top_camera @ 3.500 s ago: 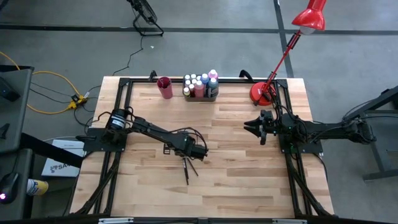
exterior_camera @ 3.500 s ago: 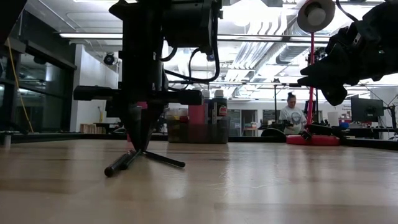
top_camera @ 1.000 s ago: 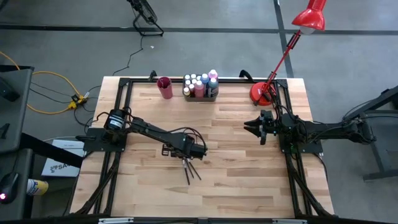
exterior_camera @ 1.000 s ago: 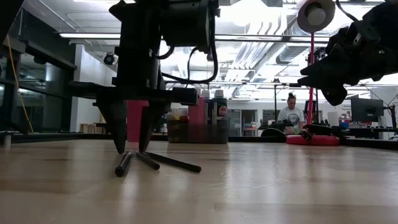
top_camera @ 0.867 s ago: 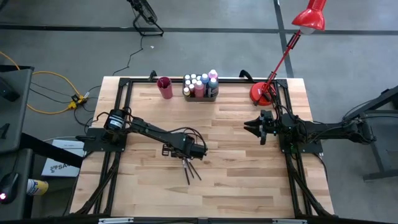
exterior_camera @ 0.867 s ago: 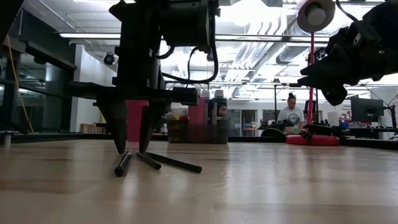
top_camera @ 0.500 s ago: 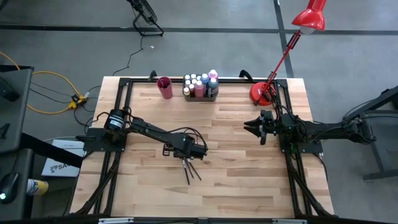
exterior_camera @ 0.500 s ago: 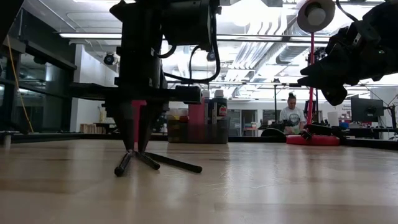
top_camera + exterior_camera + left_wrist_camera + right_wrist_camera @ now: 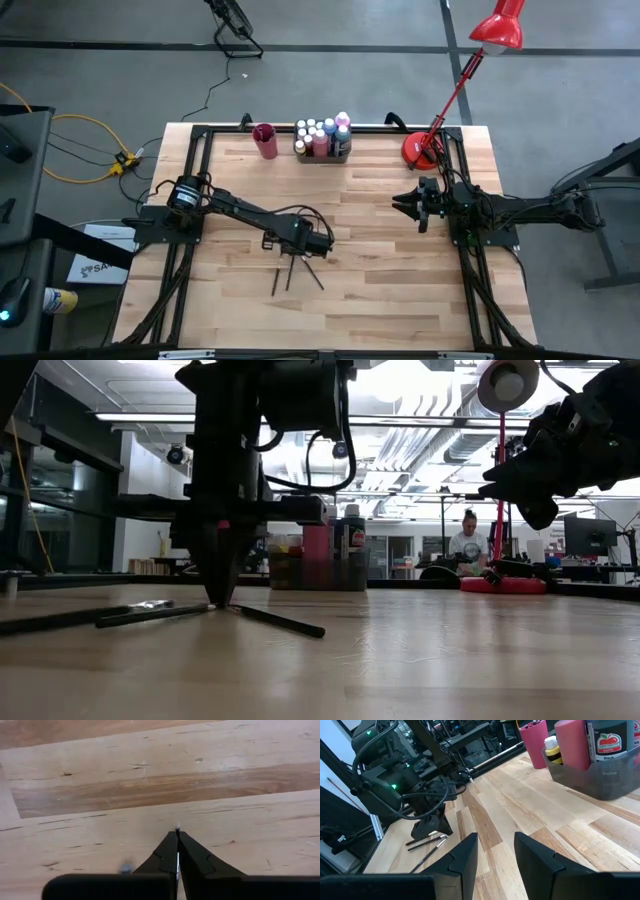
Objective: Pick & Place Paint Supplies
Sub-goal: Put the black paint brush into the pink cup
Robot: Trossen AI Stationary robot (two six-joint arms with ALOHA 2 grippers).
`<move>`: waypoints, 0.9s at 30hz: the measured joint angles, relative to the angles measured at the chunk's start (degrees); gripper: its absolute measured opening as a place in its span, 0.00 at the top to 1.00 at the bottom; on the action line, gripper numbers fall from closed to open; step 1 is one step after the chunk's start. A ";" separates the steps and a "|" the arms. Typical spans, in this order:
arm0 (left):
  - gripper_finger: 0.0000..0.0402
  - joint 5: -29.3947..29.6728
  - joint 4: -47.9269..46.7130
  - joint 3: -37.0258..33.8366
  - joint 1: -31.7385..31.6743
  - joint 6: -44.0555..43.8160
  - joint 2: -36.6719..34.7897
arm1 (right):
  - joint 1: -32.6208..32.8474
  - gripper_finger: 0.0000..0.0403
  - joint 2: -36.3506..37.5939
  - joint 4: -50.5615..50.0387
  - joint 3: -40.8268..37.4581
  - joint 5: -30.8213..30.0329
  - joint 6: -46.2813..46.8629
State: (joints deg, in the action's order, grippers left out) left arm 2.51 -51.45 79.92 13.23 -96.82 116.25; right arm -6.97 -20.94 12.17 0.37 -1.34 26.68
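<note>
My left gripper [image 9: 297,252] is pinched shut on a paintbrush; others [image 9: 284,276] lie splayed just near of it; I'd lift the held one; right gripper [image 9: 418,205] waits half-open.

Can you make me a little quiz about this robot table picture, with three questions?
1. True or false: the left gripper is shut, tip down on the table.
2. How many paintbrushes lie loose near it? A) one B) two C) six
3. Fill in: the paint bottles stand in a grey ____ beside the red cup.

Key: 1 true. 2 B. 3 tray.
</note>
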 joint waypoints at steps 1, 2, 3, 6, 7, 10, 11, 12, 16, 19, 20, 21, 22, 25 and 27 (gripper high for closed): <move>0.99 0.43 0.11 0.00 0.02 0.42 0.00 | -0.02 0.70 -0.01 0.01 0.00 0.00 0.00; 0.99 0.79 0.24 -0.02 0.03 0.92 0.00 | 0.00 0.70 0.01 0.00 0.01 0.00 0.00; 0.99 1.02 0.34 -0.02 0.04 1.26 0.00 | -0.01 0.70 0.00 0.01 0.01 0.00 0.00; 1.00 2.89 0.38 0.48 0.04 2.63 0.00 | -0.01 0.70 0.00 0.02 0.01 0.00 0.00; 1.00 4.01 -0.41 1.25 0.07 2.99 0.05 | 0.00 0.70 0.00 0.00 0.01 0.00 0.00; 1.00 7.94 -2.43 3.79 0.16 5.02 0.47 | 0.01 0.70 -0.01 -0.01 -0.01 0.00 0.00; 1.00 10.19 -2.45 4.88 0.19 6.00 0.65 | -0.01 0.70 -0.01 0.01 0.00 0.00 0.00; 1.00 12.21 -2.77 6.06 0.10 6.98 0.71 | 0.01 0.70 0.00 0.02 -0.01 -0.02 0.00; 1.00 21.93 -5.76 8.84 -0.09 9.45 -2.42 | -0.01 0.70 0.01 0.02 0.01 0.00 0.00; 1.00 28.03 -10.78 10.38 -0.02 9.50 -5.09 | 0.00 0.70 0.01 0.00 0.01 0.00 0.00; 1.00 30.46 -12.64 10.90 0.00 9.56 -6.19 | -0.02 0.70 -0.01 -0.01 0.00 -0.02 0.00; 1.00 33.01 -14.31 11.40 0.00 9.57 -7.28 | 0.00 0.70 -0.01 0.02 0.00 -0.01 0.00; 1.00 36.17 -16.01 11.79 0.00 9.83 -8.39 | -0.01 0.70 0.01 0.00 0.00 0.00 0.00; 1.00 46.79 -21.04 12.11 -0.02 10.06 -11.25 | 0.01 0.70 0.01 0.02 0.00 -0.01 0.00; 1.00 53.78 -23.56 12.16 -0.05 10.04 -13.03 | -0.01 0.70 -0.01 -0.02 0.00 -0.02 0.00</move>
State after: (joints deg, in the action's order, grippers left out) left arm 56.29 -75.02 92.08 13.19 -86.78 103.22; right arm -6.98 -20.95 12.15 0.37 -1.36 26.68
